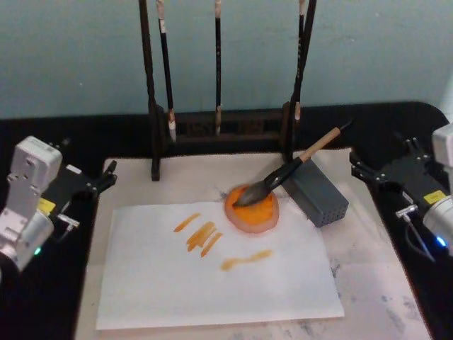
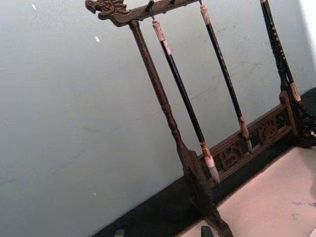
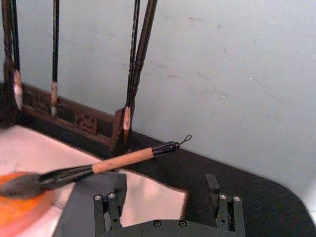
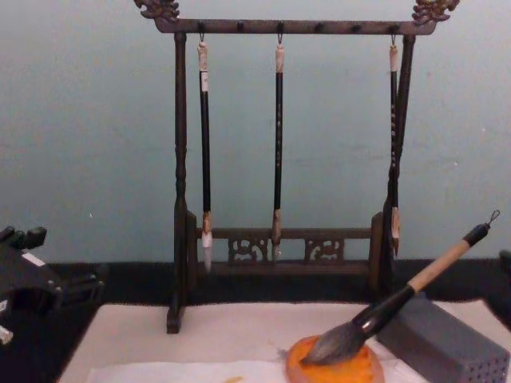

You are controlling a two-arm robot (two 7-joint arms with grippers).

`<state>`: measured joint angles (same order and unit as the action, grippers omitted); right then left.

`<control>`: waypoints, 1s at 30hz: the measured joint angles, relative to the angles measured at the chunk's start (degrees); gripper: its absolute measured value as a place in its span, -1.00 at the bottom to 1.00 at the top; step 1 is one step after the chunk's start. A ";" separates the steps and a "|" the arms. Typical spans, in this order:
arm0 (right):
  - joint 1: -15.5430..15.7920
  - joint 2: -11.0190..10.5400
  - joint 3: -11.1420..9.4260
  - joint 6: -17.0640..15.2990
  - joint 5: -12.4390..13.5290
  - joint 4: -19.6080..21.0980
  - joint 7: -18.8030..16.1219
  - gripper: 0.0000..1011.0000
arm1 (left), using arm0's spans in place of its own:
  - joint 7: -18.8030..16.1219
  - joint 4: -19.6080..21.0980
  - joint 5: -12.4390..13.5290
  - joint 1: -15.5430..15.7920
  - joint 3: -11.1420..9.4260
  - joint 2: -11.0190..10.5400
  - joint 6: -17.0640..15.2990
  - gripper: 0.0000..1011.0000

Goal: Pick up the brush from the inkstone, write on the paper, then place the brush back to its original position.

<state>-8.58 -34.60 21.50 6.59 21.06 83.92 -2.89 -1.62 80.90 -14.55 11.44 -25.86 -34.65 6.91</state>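
- The brush (image 1: 283,173) lay with its bushy dark bristles on the inkstone (image 1: 248,223), and its handle leaned on the grey block (image 1: 318,195) just to the right of the inkstone.
- Its long axis ran from the inkstone up and away to the far right. The black end cap with the cord loop was the highest and farthest part.
- The right gripper (image 1: 357,164) was in motion to the right of the inkstone, beyond the grey block. Its two fingers (image 3: 111,205) stood apart with nothing between them.
- The left gripper (image 1: 106,178) was on the other side of the inkstone, well apart from it. Its jaws seemed to be spread too, but the view of them was poor.
- In my judgement the right arm was nearer, because the handle pointed toward its side.
- The handle was tan wood under a black ferrule, free in the air and easy to reach.
- The paper (image 1: 212,283) lay in front of the inkstone, its far right corner touching it, and it carried several orange strokes.
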 joint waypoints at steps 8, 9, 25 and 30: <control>2.61 1.32 -4.97 -1.76 9.69 2.11 -5.25 0.98 | 0.00 0.00 0.00 0.00 0.00 0.00 0.00 0.98; 2.71 1.63 -5.48 -1.99 10.73 2.03 -5.82 0.98 | 0.00 0.00 0.00 0.00 0.00 0.00 0.00 0.98; 0.06 9.67 -12.27 -11.11 32.36 -6.30 -17.49 0.98 | 0.00 0.00 0.00 0.00 0.00 0.00 0.00 0.98; -1.68 9.93 -11.39 -13.61 34.95 -8.32 -18.58 0.98 | 0.00 0.00 0.00 0.00 0.00 0.00 0.00 0.98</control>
<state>-10.25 -24.67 10.11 -7.03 56.01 75.61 -21.47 -1.62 80.90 -14.55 11.43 -25.86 -34.65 6.91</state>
